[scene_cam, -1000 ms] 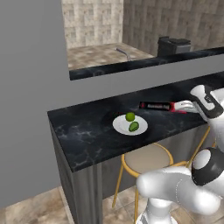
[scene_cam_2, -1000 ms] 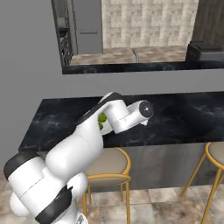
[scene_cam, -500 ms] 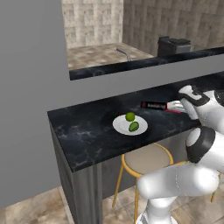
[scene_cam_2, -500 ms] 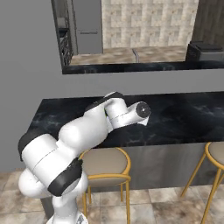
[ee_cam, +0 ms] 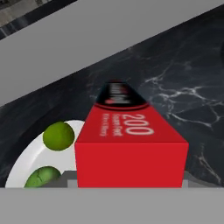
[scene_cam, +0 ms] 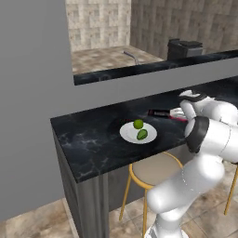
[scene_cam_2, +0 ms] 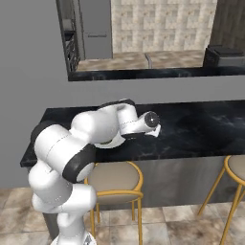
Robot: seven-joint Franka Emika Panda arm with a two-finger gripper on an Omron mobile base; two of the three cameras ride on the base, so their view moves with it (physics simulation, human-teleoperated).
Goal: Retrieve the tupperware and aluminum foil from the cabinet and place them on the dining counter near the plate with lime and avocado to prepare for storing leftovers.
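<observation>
Foil (scene_cam: 161, 113) still held in the gripper, above the counter (scene_cam: 93, 144), about midway between front and back edges, just beside the plate (scene_cam: 128, 135) and well clear of the left end corner. Black end aimed at the plate, red end aimed back toward the gripper (scene_cam: 180, 111). Lime (scene_cam: 138, 124) and avocado (scene_cam: 142, 135) sitting side by side on the plate, lime nearer the back edge.

Over to the hand view: red end of the foil (ee_cam: 131, 144) right up against the lens, plate (ee_cam: 26, 157) off to one side with lime (ee_cam: 58, 135) and avocado (ee_cam: 41, 177) on it. Fingers either side of that red end, parted to about the box's width. Clamped, not merely flanking.

On progress: foil leg looking as good as done, box brought close to the plate, only the setting-down, the letting-go and the pull-back left. Tupperware leg judged still ahead: back to the cabinet, fetch the tub, set it down near the plate too. Roughly half the job, then.

On lettering: a clear white "200" across the red top face. Smaller white print just beneath it, too fine to read. Further along, on the black stretch, a red mark and pale wording, blurred beyond reading.
</observation>
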